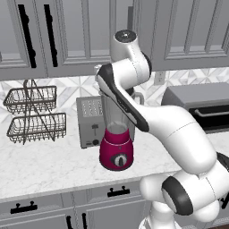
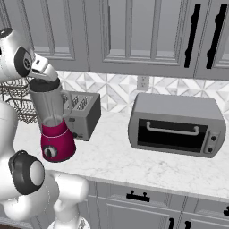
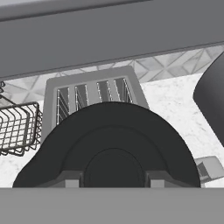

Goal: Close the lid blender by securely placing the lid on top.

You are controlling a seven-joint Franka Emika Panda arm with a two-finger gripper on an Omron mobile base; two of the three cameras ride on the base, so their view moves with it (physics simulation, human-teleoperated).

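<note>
gripper (image 2: 44, 75) sits right over the blender's (image 2: 53, 125) mouth, its fingers closed on the lid (image 3: 109, 144); the black disc lies flat at the jar's top rim, and whether it is fully seated i cannot tell. what matters now is the jar's upright axis: the lid looks centred on it, so the push is straight down. clear grey jar, smooth magenta base; boxy toaster (image 2: 80, 114) just behind the blender.

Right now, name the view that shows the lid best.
The hand view: the lid looms large, dark and round, in front of the toaster. The right base view shows it small atop the blender. In the left base view the arm covers it.
</note>
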